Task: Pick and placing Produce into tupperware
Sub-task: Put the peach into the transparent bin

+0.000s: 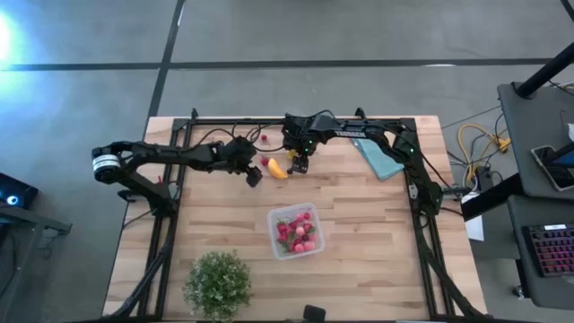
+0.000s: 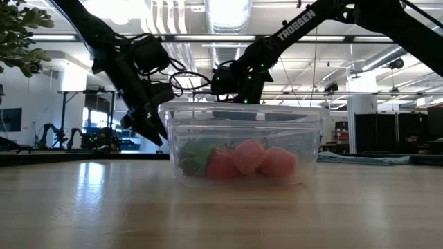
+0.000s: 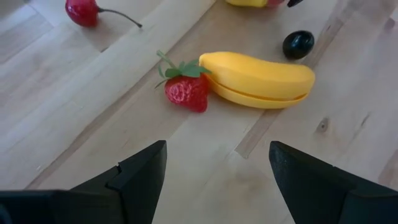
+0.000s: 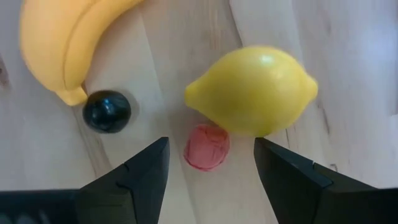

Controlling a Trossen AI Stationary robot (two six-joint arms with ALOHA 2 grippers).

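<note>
The right gripper (image 4: 210,180) hung directly over a small pink raspberry-like toy piece (image 4: 207,147), which lay on the wood in line with the gap between its fingers and just ahead of the tips. A smooth yellow plastic lemon (image 4: 254,89) sat touching or nearly touching that piece, just beyond it; a small glossy black berry (image 4: 107,111) lay off to one side, beside the tip of the yellow-orange toy banana (image 4: 69,41). The right fingers stood parted, holding nothing, the gap wider than the pink piece.

The left gripper (image 3: 217,168) was aimed at the banana, whose long axis ran across the gap between its fingers, with a red toy strawberry (image 3: 186,92) touching its near end. Its fingers were spread wide and empty.

The clear, squarish plastic tupperware box (image 1: 317,248), already holding red and pink pieces, stood well apart from both grippers. In my judgement, the right arm was nearer a pick, the lemon crowding it.
</note>
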